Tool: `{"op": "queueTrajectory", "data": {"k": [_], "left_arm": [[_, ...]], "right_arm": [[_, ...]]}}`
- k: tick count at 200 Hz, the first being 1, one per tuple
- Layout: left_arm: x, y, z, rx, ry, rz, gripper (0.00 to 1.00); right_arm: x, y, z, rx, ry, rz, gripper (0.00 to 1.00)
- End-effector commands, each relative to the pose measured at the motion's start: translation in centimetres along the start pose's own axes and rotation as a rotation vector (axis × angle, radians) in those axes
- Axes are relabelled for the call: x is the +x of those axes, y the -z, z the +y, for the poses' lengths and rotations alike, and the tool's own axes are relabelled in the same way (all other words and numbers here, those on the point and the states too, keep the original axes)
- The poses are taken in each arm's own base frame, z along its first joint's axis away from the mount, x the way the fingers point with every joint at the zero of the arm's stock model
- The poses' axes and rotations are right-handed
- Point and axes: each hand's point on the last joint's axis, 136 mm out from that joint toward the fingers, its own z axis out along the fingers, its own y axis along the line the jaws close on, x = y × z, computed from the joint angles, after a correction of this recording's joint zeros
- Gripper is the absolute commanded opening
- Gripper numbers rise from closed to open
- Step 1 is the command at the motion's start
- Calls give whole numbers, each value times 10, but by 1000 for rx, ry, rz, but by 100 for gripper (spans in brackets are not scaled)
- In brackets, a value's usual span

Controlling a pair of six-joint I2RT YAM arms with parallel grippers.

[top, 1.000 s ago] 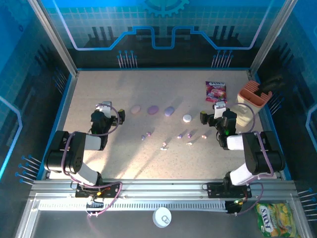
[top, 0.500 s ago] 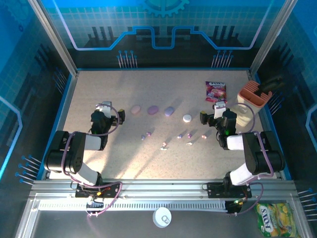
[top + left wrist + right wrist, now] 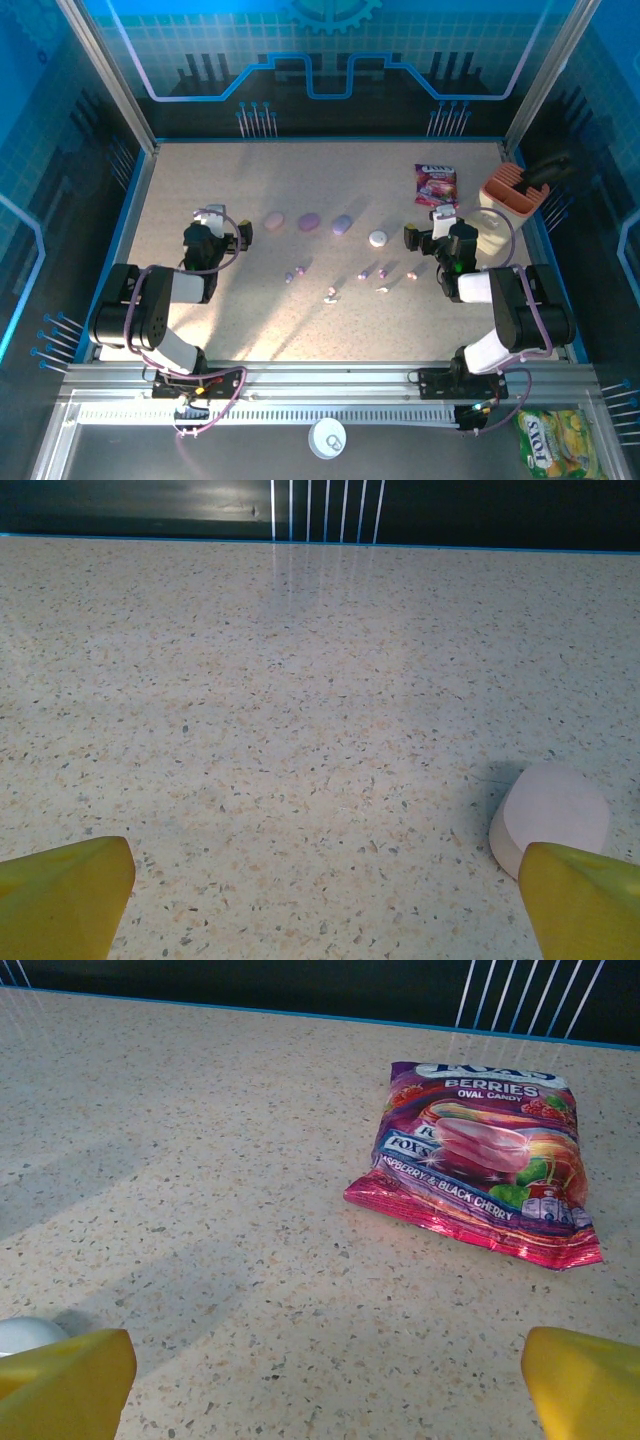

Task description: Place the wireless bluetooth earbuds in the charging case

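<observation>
**Left claw.** The left claw (image 3: 220, 228) hovers at 9 o'clock above the speckled surface (image 3: 200, 170), aimed toward 12 o'clock. In the left wrist view the claw (image 3: 320, 910) is spread wide. Its yellow fingertips (image 3: 62, 895) sit at the two lower corners with bare surface between them, and it grips nothing. The pink case (image 3: 552, 818) lies just ahead of the right-hand fingertip and looks closed.

**Right claw.** The right claw (image 3: 440, 230) sits at 3 o'clock, also aimed toward 12 o'clock. In the right wrist view the claw (image 3: 325, 1390) is equally wide apart, with nothing between its fingertips (image 3: 585, 1385). An edge of the white case (image 3: 25, 1334) shows beside the left-hand fingertip. A Fox's Berries candy bag (image 3: 480, 1165) lies flat ahead toward 1 o'clock, well apart from the claw.

**Cases.** Four pebble-shaped cases lie in a row across the middle of the surface, between the two claws and apart from one another. From 9 o'clock to 3 o'clock they are the pink case (image 3: 274, 220), purple case (image 3: 309, 221), lavender case (image 3: 342, 224) and white case (image 3: 378, 238).

**Task items.** The wireless bluetooth earbuds (image 3: 363, 274) lie loose on the surface, on the 6 o'clock side of the row and outside the cases. Neither claw touches them. Two lie below the purple case, some lie near centre, and the rest lie toward the right claw. They are too small to tell how each one lies.

**Other items.**
- A salmon-coloured holder (image 3: 508, 192) stands at the 2 o'clock edge with a dark object in it.
- A green snack packet (image 3: 550, 440) lies beyond the near rail at 5 o'clock.
- A white round disc (image 3: 327, 437) lies beyond the near rail at 6 o'clock.
</observation>
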Motion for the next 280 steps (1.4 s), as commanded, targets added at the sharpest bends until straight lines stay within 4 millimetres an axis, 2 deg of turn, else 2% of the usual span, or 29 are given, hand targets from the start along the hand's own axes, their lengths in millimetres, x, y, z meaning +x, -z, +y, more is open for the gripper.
{"op": "queueTrajectory", "data": {"k": [1,26,52,85,113,138,159,169,173,193,207,257,280], "left_arm": [[-16,11,-3,3,-2,-46,99],[-38,26,-14,8,-41,-42,99],[-59,44,-34,42,-58,-49,99],[-70,64,-72,123,-96,-23,99],[-69,70,-96,170,-93,35,99],[-67,74,-116,226,-79,47,99],[-62,73,-123,247,-55,61,99],[-60,72,-125,252,-51,69,99],[-60,73,-125,254,-49,70,99],[-58,73,-128,261,-52,77,99],[-55,73,-127,258,-61,86,99],[-44,75,-127,257,-72,107,99],[-43,75,-127,256,-72,108,99]], "right_arm": [[-23,7,-6,35,-6,-49,100],[-39,21,-6,38,2,-47,100],[-57,34,0,28,-4,-54,100],[-76,48,31,-44,-2,-23,100],[-76,54,63,-115,-59,92,100],[-63,50,91,-144,-39,231,100],[-45,43,110,-146,-19,369,100],[-29,39,112,-112,-6,448,100],[-33,36,113,-101,-11,457,100],[-12,25,112,-37,-29,584,100],[-4,19,114,-22,-31,627,100],[27,-2,122,25,-45,829,89],[34,-10,128,9,-50,858,84]]}}
